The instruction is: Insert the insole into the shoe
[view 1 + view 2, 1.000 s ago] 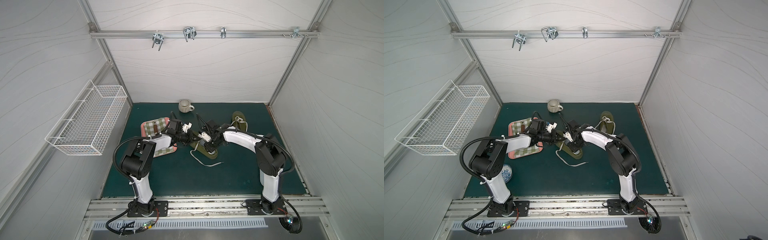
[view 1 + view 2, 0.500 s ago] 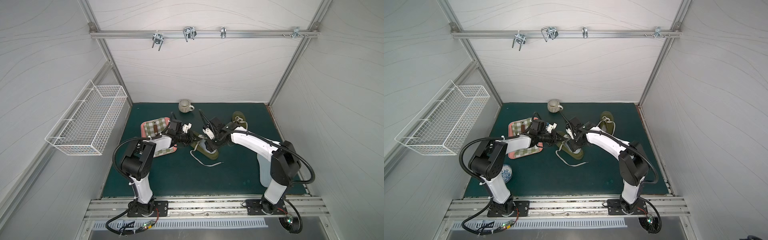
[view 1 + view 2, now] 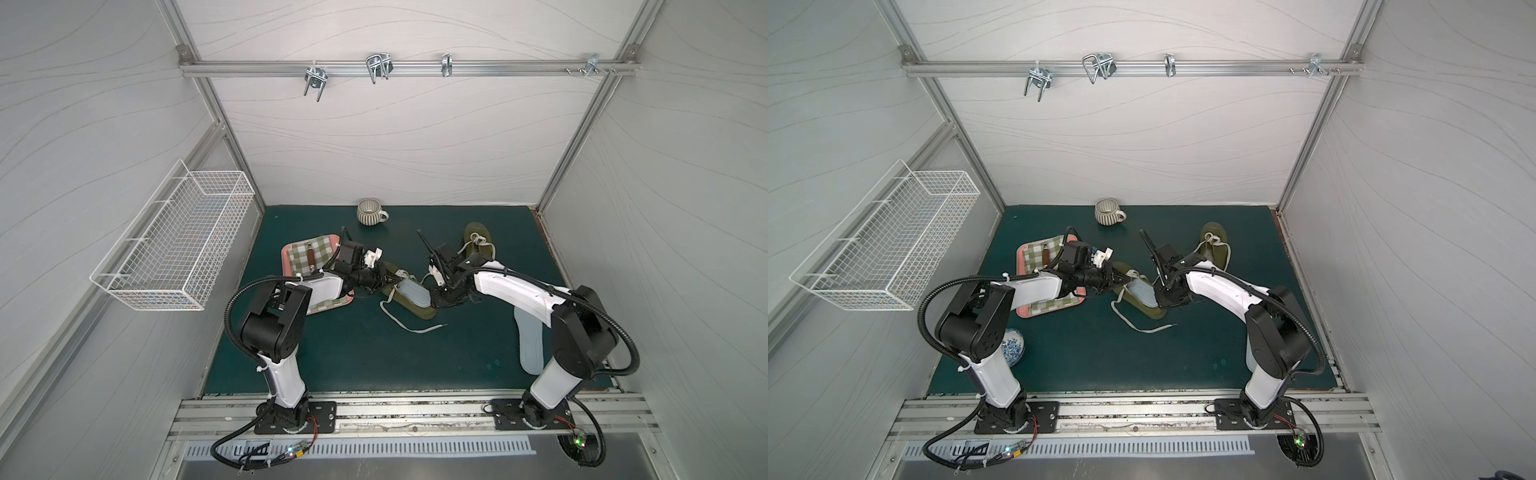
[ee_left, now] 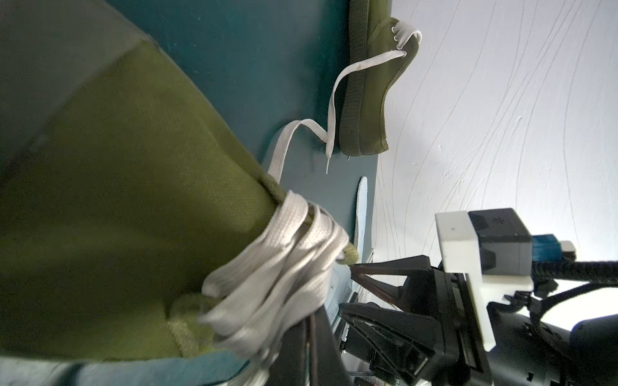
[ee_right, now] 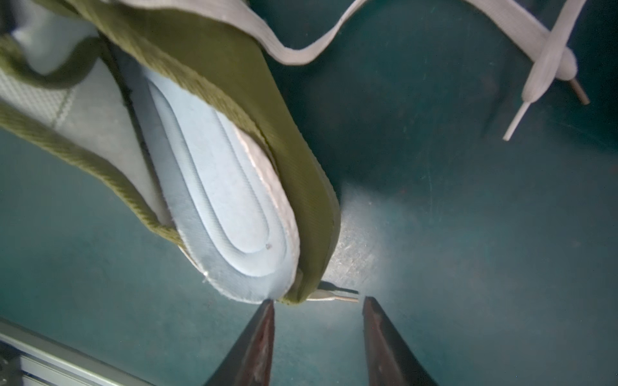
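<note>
While partly inside shoe [image 5: 294,160] — insole [image 5: 227,207]

white arm links [image 3: 511,291], black joints [image 3: 274,328], ribbed black cables [image 3: 227,316].

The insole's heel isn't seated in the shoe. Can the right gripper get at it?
Probably yes: the right gripper is open at the heel end of the insole, nothing between them.

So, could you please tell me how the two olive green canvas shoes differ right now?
The olive green shoe between the arms is gripped at its laces by the left end effector and carries a pale blue foam insole; the olive green shoe nearer the back wall lies untouched, with no insole visible. Both have white laces.
</note>
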Controlling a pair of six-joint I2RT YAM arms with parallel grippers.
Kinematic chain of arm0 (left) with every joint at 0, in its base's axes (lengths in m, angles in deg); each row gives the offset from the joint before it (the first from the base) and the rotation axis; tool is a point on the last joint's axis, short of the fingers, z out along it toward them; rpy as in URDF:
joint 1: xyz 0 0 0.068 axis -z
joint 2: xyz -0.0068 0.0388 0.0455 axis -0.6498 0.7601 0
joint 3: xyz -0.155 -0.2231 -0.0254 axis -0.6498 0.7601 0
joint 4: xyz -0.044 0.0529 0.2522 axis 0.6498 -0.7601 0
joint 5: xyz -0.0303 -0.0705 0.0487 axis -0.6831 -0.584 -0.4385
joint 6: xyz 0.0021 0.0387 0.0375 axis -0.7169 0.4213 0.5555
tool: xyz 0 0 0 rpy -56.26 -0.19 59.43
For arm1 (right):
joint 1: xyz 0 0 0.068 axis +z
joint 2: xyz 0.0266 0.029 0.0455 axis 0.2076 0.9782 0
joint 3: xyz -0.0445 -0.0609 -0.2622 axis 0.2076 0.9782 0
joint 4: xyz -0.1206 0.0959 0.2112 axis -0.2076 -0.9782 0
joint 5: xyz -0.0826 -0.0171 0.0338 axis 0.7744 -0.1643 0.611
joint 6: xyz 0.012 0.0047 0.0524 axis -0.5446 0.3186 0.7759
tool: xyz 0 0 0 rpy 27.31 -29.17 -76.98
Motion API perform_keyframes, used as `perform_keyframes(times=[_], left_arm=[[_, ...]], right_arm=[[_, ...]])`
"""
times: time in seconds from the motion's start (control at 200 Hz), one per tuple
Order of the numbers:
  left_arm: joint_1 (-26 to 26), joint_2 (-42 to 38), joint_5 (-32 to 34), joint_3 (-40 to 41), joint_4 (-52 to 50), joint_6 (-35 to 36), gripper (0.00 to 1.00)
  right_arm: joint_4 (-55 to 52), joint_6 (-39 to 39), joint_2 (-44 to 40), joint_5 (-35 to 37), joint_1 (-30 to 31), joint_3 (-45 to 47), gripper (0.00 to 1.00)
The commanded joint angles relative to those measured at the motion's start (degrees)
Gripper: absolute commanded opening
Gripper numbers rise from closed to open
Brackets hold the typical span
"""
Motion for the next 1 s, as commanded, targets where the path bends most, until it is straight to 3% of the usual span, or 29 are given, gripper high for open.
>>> perform_keyframes(times=[0.0, 0.18, 0.69, 0.9, 0.99], left_arm=[[0.07, -2.2, 0.48, 0.3, 1.84, -0.65, 0.0], [0.07, -2.41, 0.5, 0.23, 1.44, -0.57, 0.0], [0.07, -2.39, 0.31, 0.49, 1.74, -0.53, 0.0], [0.07, -2.65, 0.42, 0.57, 1.65, -0.5, 0.0], [0.07, -2.71, 0.33, 0.48, 1.64, -0.54, 0.0]], right_arm=[[3.54, 3.01, -2.03, -2.06, -0.43, 0.9, 0.42], [4.81, 3.9, -2.66, -2.59, -0.48, 0.93, 0.42], [5.66, 4.08, 1.54, -3.7, -0.15, -1.19, 0.24], [6.62, 4.39, 1.94, -4.56, 1.03, -2.09, 0.04], [6.44, 3.94, 3.42, -5.24, 2.52, -4.33, 0.01]])
